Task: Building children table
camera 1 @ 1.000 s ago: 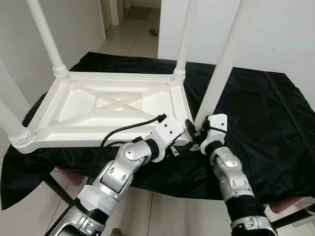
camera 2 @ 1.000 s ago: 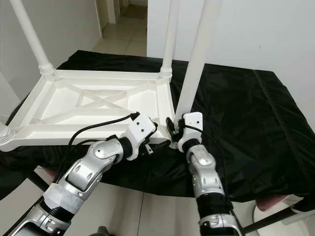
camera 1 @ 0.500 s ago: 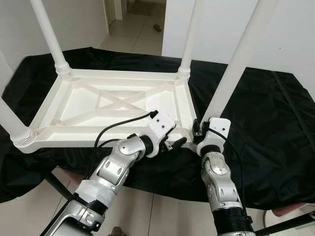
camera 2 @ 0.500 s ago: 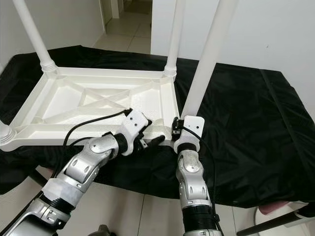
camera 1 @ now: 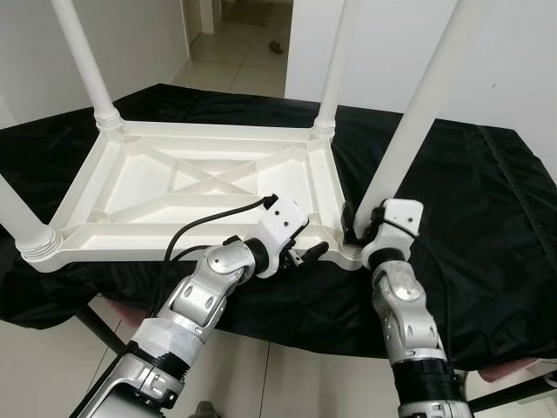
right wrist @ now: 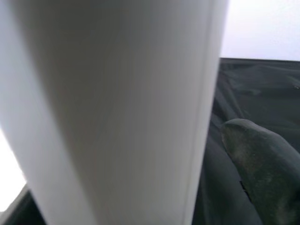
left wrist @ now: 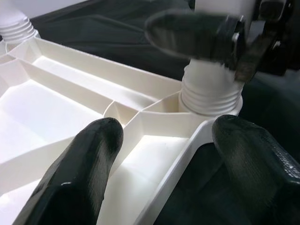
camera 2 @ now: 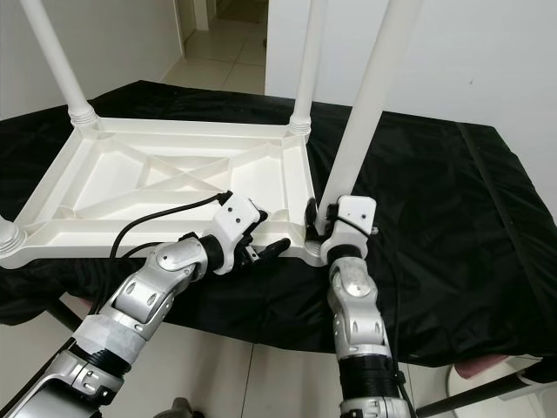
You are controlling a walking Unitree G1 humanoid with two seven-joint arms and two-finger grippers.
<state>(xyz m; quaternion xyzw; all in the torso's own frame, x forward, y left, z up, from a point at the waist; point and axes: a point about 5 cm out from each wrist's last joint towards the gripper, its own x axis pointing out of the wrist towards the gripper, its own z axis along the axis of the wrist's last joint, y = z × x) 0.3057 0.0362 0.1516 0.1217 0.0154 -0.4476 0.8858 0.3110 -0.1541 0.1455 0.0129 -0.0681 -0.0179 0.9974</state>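
A white children's table (camera 1: 174,231) lies upside down on a black cloth, its legs pointing up. My left gripper (camera 1: 306,253) is open at the near right corner. In the left wrist view (left wrist: 164,140) one finger (left wrist: 89,159) is over the inside of the frame and the other (left wrist: 248,150) is outside the rim. My right gripper (camera 1: 352,228) is open around the near right leg (camera 1: 409,113) just above its ribbed base (left wrist: 211,91). The right wrist view has that leg (right wrist: 108,108) very close, with one fingertip (right wrist: 255,150) beside it.
The black cloth (camera 1: 470,200) covers a low stand and spreads wide to the right of the table. Beyond are white walls and a tiled hallway (camera 1: 239,52). Pale floor tiles (camera 1: 287,383) lie below the near edge.
The camera has shifted a little. My left gripper drew back from under the corner, and its fingers now stand at the rim. My right gripper stays around the leg's base.
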